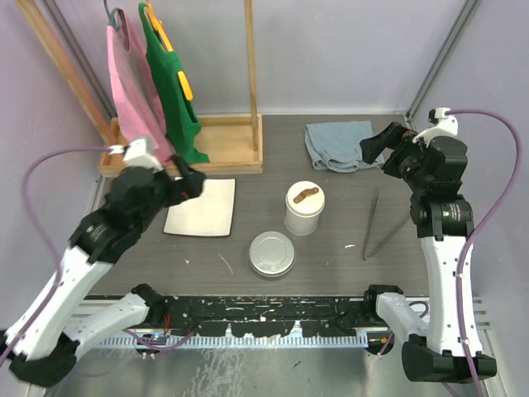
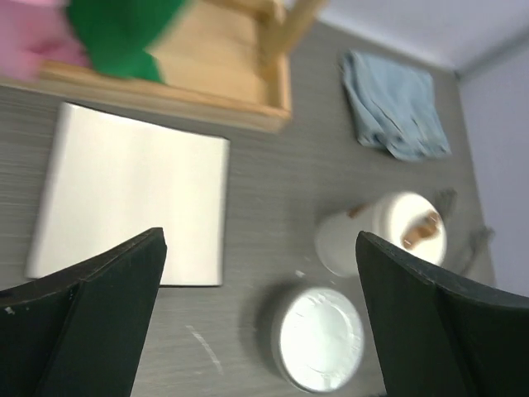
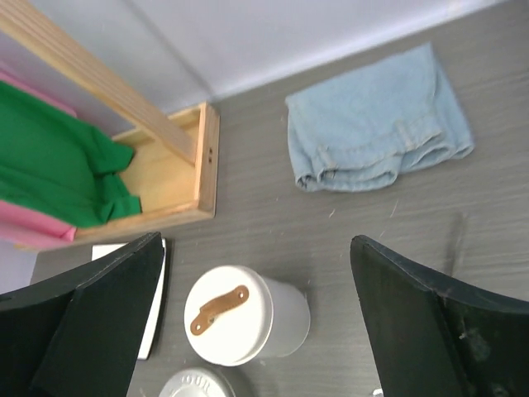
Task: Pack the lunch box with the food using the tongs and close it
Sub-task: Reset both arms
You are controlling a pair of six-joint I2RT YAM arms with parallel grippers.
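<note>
1. Left tool (image 1: 192,179) is hanging wide open above the table (image 1: 331,269), gripping nothing. In the left wrist view the white square plate (image 2: 132,198) is off to the upper left.
2. Right tool (image 1: 376,149) is also standing wide open and holding nothing, hovering near the folded blue cloth (image 1: 339,145) at the far right.
3. White tub (image 1: 303,217) is sitting upright mid-table, and its round lid (image 1: 303,197) with the brown handle is sitting on top.
4. Steel tin (image 1: 272,253) is sitting just beside the tub on the near-left side, with its flat lid on it.
5. Tongs (image 1: 371,225) are lying flat on the table right of the tub, apart from it, with the joined end pointing toward the near edge. Neither tool is touching them.
6. Wooden stand (image 1: 223,141) is standing at the far left, with pink and green garments hanging on it.
</note>
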